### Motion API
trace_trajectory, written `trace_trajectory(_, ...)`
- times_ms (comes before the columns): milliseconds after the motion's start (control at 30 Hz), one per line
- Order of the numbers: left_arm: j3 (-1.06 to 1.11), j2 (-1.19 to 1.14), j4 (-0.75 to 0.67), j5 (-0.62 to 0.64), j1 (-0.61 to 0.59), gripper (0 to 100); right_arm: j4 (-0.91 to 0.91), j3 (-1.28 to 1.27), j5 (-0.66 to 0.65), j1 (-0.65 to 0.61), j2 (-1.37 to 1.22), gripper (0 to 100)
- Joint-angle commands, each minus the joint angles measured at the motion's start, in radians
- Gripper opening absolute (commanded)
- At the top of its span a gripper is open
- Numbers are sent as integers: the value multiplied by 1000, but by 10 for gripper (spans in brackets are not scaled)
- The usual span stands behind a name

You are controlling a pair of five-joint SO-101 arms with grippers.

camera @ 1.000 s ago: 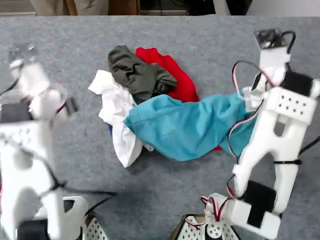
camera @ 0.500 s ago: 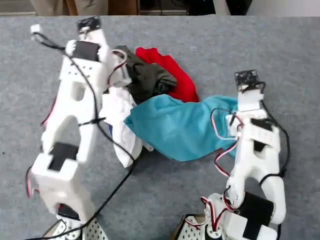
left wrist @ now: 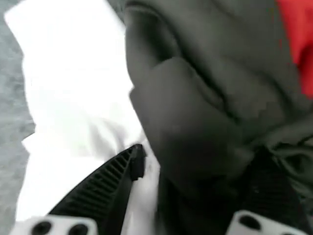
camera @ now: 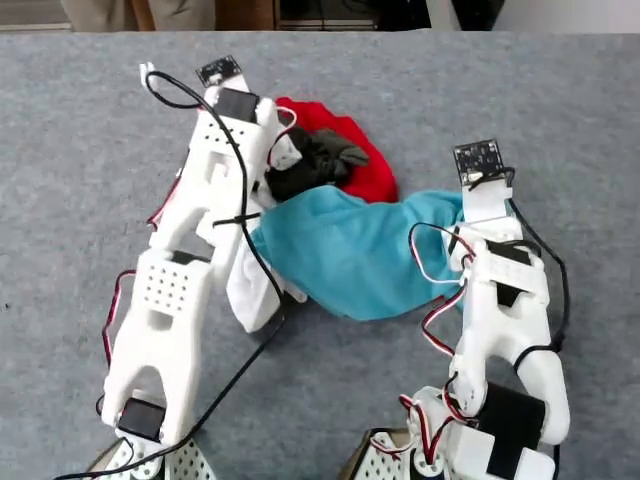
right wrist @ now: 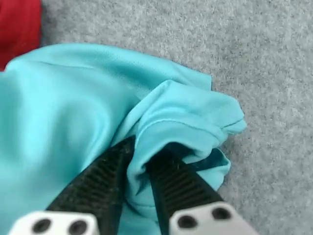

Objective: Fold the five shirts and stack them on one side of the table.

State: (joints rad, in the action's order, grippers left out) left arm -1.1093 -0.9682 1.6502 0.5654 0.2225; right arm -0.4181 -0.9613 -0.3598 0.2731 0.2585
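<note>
So the left arm was stretched way out from the near edge, reaching diagonally over to the far side of the clothes pile. Its tool (left wrist: pixel 198 164) was spread wide, with a bunched wad of the olive shirt (camera: pixel 315 160) sitting between the jaws. The right arm stood more upright and folded, its wrist tipped down, and the right tool (right wrist: pixel 143 152) was pressed nearly together, pinching a fold of the teal shirt (camera: pixel 350 255) at its crumpled right end. The worktop (camera: pixel 90 200) was covered in grey, carpet-like fabric, and past its far edge there was a thin strip of room with something brown and wooden-looking (camera: pixel 245 12). All the shirts sat in one heap around the middle. The teal one lay drawn out long, side to side across the worktop, from the heap toward the right arm. The red shirt (camera: pixel 365 175) was behind it under the olive one, and the white shirt (camera: pixel 255 290) poked out beneath the left arm.
</note>
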Motion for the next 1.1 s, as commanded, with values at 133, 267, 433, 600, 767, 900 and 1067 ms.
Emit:
trace_trajectory(133,-61,-202,83,11,8,272,23,5,-11,-15,-2,5)
trace_trajectory(267,-117,-220,95,5,6,173,23,5,-11,-15,-2,5)
trace_trajectory(433,-146,-243,92,5,-5,12,25,5,-11,-15,-2,5)
trace_trajectory(600,-146,-237,94,-6,-86,19,25,5,-11,-15,-2,5)
trace_trajectory(767,-192,-217,110,-86,-273,19,25,5,-11,-15,-2,5)
trace_trajectory(900,-249,-154,110,-163,-457,19,25,5,-11,-15,-2,5)
trace_trajectory(1067,-278,-41,109,-275,-683,19,25,4,-11,-15,-2,5)
